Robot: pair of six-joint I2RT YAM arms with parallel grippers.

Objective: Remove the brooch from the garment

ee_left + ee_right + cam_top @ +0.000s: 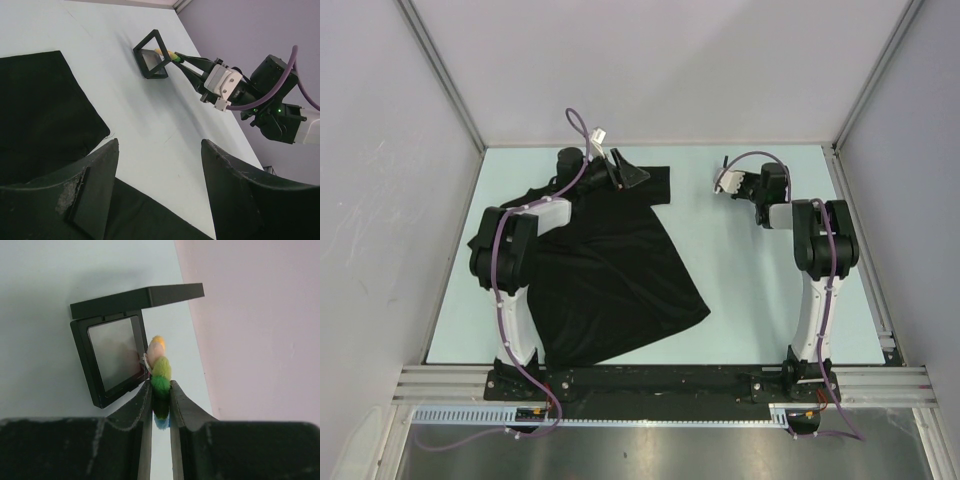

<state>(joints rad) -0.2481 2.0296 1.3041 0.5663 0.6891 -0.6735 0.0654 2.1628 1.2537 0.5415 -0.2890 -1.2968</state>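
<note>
The garment (605, 270), a black T-shirt, lies spread out on the left half of the table; in the left wrist view the garment (40, 110) fills the left and lower parts. My right gripper (160, 384) is shut on the brooch (161, 374), a fuzzy ornament of yellow, green and blue bits, well away from the garment at the back right. The brooch's yellow tip (168, 53) touches a small black frame. My left gripper (160, 146) stands open high above the garment's far edge, nothing between its fingers. From above, the left gripper (625, 170) and right gripper (728, 170) are apart.
A small black square frame box (112, 355) with its lid up sits on the table right in front of the right fingers, also seen as a small dark frame box (151, 56) from the left wrist. Grey walls enclose the pale table (760, 300).
</note>
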